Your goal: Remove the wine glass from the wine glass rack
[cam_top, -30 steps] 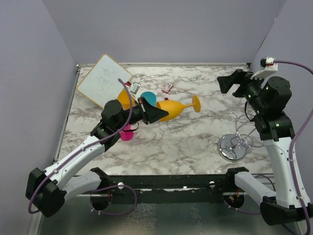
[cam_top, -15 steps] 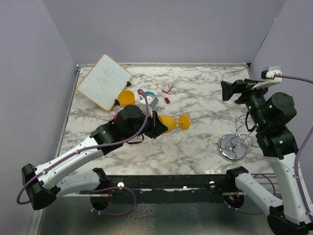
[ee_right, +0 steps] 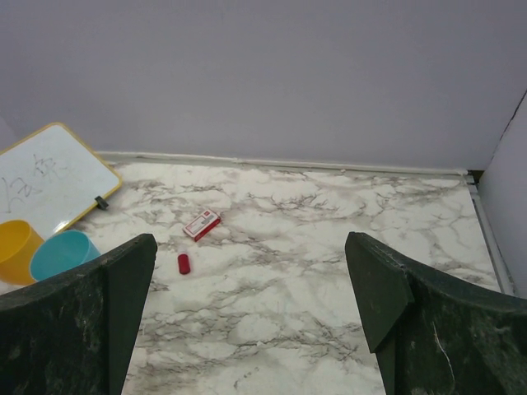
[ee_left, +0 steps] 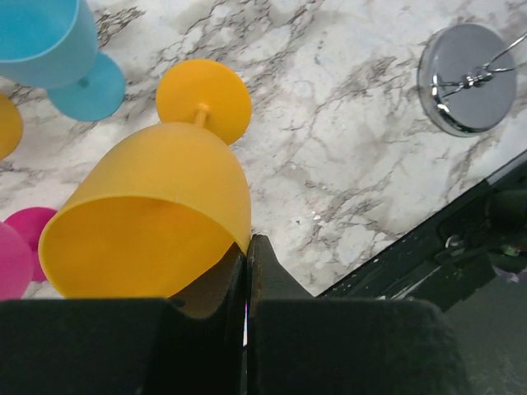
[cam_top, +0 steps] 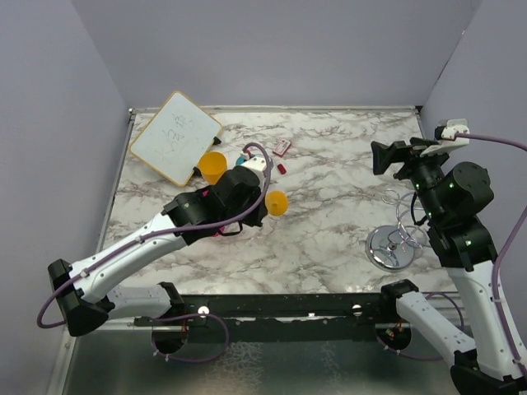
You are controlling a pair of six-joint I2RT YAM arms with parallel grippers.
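An orange plastic wine glass (ee_left: 156, 214) is held by its rim in my left gripper (ee_left: 247, 247), which is shut on it. The glass is tilted, with its round foot (ee_left: 203, 99) pointing down at the marble table. From above, only the foot of the glass (cam_top: 277, 202) at the tip of my left gripper (cam_top: 260, 206) shows. The silver wire rack (cam_top: 395, 243) stands at the right with no glass on it; its shiny base also shows in the left wrist view (ee_left: 469, 78). My right gripper (cam_top: 392, 156) is open and empty, high above the table (ee_right: 251, 247).
A whiteboard (cam_top: 175, 136) lies at the back left. An orange cup (cam_top: 212, 167), a blue glass (ee_left: 41, 41) and a pink glass (ee_left: 16, 247) are near my left gripper. A small red box (cam_top: 282, 147) and a red cap (cam_top: 282, 169) lie mid-table.
My left arm has brought the orange glass nearer and turned it from lying sideways to foot-down. My right arm has barely moved.
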